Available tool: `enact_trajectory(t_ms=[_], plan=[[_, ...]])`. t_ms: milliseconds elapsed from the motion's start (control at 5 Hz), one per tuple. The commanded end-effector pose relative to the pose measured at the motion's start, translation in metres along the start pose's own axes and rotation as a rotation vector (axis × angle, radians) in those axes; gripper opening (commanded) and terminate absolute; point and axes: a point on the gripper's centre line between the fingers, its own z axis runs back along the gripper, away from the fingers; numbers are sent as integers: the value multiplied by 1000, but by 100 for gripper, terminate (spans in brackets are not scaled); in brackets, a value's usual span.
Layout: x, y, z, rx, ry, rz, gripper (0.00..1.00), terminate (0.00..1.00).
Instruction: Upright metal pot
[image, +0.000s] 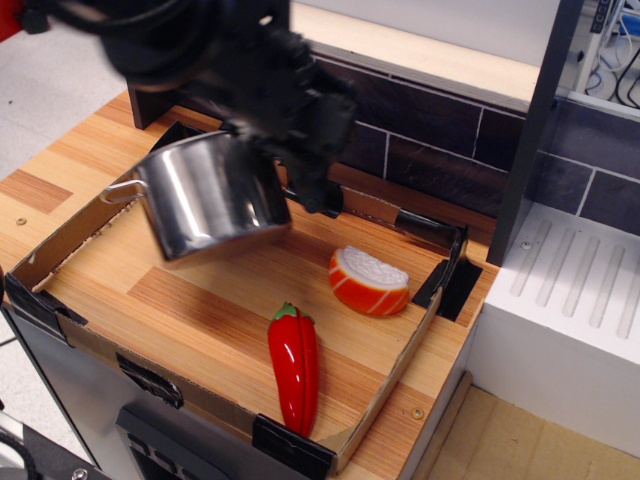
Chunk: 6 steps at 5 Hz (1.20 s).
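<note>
Tray (70, 235): cardboard walls; bare floor seen front-left.
Metal pot (205, 195): tilted, lifted at rear-left.
Gripper (300, 180): blurred, clamped at pot rim.
Arm: extended from upper left.

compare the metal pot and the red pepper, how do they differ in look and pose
The metal pot is shiny steel and cylindrical; the red pepper is glossy red and long. The pot is far bigger than the pepper. The pot is tilted under the blurred gripper; the pepper lies flat, clear of the arm. Both are within the cardboard tray.
</note>
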Motion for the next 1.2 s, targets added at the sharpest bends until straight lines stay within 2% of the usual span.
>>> enact_trajectory(t_ms=[0,200,400,600,800,1000], plan=[[-24,19,9,193,-95,-72,0,0],[-21,11,3,319,-151,-24,0,0],[-12,6,0,381,-175,-14,0,0],[-7,2,-4,360,-147,14,0,0],[-8,0,-4,303,-95,61,100,0],[-11,1,0,234,-48,133,100,0]])
